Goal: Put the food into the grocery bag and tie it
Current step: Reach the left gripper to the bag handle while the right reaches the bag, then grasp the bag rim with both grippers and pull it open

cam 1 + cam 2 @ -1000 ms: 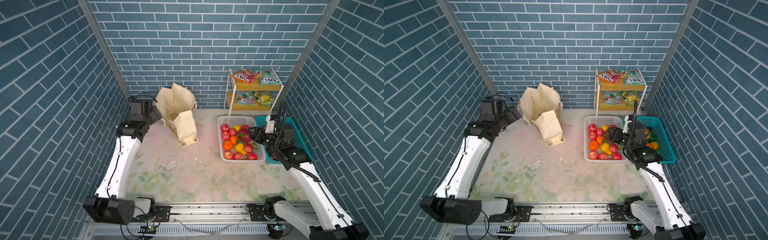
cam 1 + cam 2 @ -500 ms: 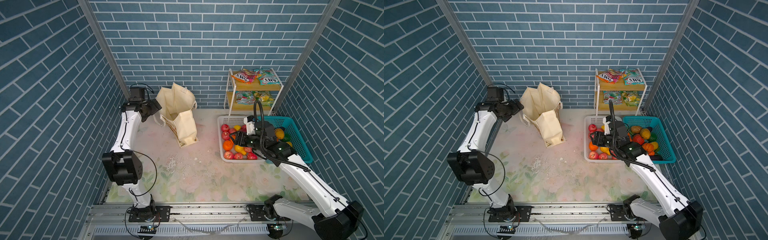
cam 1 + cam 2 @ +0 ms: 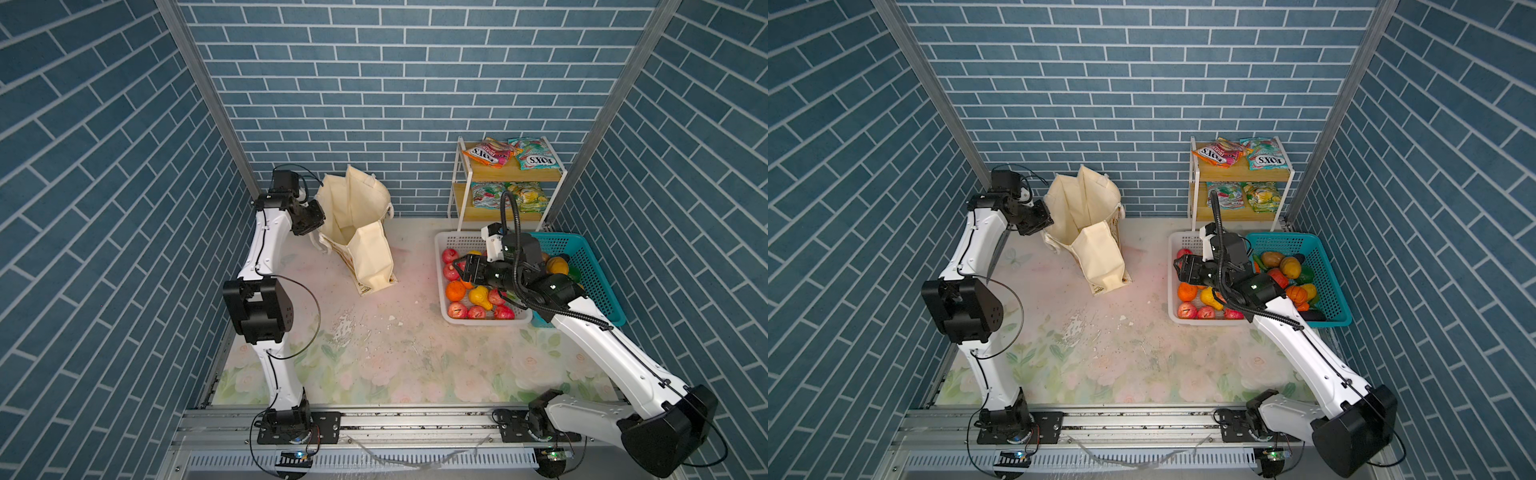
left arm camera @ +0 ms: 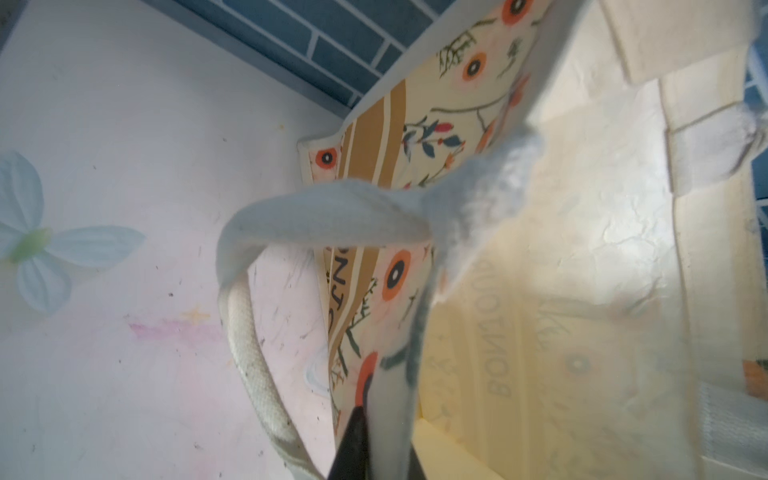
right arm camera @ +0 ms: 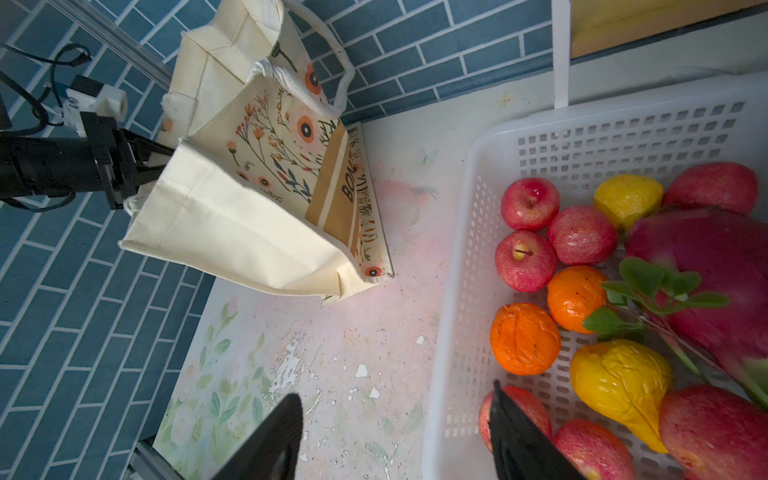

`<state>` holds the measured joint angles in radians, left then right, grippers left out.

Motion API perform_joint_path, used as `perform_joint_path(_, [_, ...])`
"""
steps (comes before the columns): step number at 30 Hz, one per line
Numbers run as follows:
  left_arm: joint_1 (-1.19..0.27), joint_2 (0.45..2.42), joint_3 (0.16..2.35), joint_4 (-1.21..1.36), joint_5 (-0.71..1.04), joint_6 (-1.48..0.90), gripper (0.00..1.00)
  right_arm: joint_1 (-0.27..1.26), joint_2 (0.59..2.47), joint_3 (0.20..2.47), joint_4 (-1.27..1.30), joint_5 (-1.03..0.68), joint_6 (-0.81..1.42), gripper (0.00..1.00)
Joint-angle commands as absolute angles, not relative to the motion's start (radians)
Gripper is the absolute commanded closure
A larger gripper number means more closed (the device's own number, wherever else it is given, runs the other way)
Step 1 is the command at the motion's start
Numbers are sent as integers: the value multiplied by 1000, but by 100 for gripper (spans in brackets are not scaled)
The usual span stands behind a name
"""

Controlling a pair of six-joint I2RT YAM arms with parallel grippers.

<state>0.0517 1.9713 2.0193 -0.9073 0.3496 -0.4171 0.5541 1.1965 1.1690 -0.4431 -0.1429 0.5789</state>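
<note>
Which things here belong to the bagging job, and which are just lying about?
Job: grocery bag, its rim pinched by the shut left end effector; open right end effector; fruit; vegetables; snack packets.
Lying about: white basket holding the fruit; teal basket holding the vegetables; wooden shelf under the packets; floral mat.

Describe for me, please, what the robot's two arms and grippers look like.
The left arm and right arm have smooth white links between bulky black joint housings, on black bases bolted to a silver rail. Thin black cables loop along both; the right also carries a ribbed black hose. The left gripper and right gripper are black with tapered jaws.
</note>
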Motion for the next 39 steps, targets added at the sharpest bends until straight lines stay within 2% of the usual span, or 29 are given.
perform_joint_path(1, [37,1819,1892,-945,402,-328,98,576,1227,1227,-453,-151,618,28])
perform_joint_path(5, [37,1672,1702,-905,475,-300,100,612,1277,1289,-453,-151,675,27])
perform_joint_path(16, [20,1385,1375,-918,589,-229,100,731,1478,1496,-566,-113,687,24])
perform_joint_path(29, [-29,1286,1322,-992,608,-165,100,826,1742,1751,-724,-94,666,24])
perform_joint_path(33, [-31,1278,1309,-989,621,-154,100,827,1813,1815,-792,-11,660,25])
perform_joint_path(35, [-31,1276,1304,-986,628,-150,100,827,1854,1854,-823,-2,656,28])
perform_joint_path(39, [-32,1281,1305,-983,630,-149,100,841,1942,1953,-911,-12,635,42])
